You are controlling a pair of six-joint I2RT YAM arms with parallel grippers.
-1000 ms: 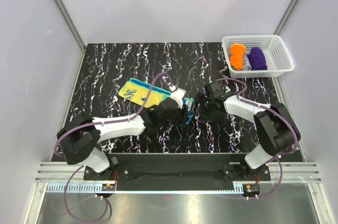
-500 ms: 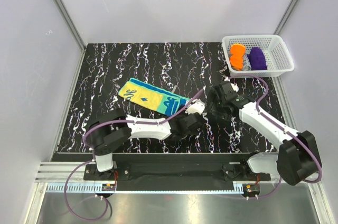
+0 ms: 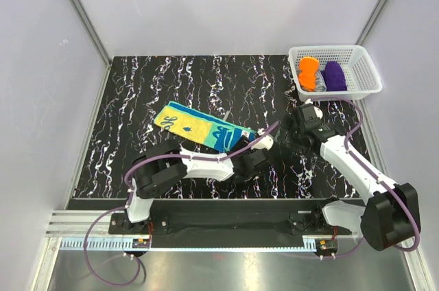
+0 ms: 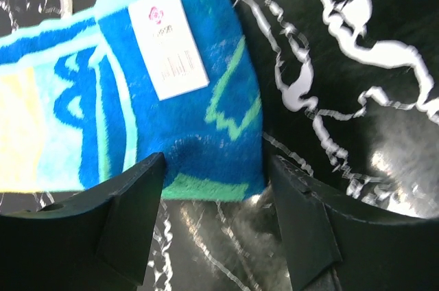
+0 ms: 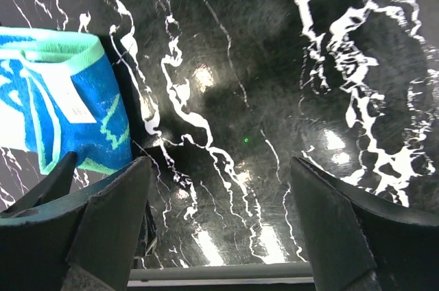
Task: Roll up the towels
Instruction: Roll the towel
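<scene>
Left wrist view: wide-parted left pincer (image 4: 214, 171) astride teal towel (image 4: 116, 126) corner.

You had a black, white-veined table (image 3: 137, 99) carrying the teal, blue and yellow towel (image 3: 195, 126), its blue end folded over, near its middle, and a white lattice basket (image 3: 343, 94) at its far right corner.

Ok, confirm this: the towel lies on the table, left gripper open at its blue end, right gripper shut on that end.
Wrong on one count: the right gripper is open, holding nothing; the right wrist view shows its fingers spread over bare table, beside the towel. The rest stands: towel on the table, left gripper open at its blue end.
</scene>
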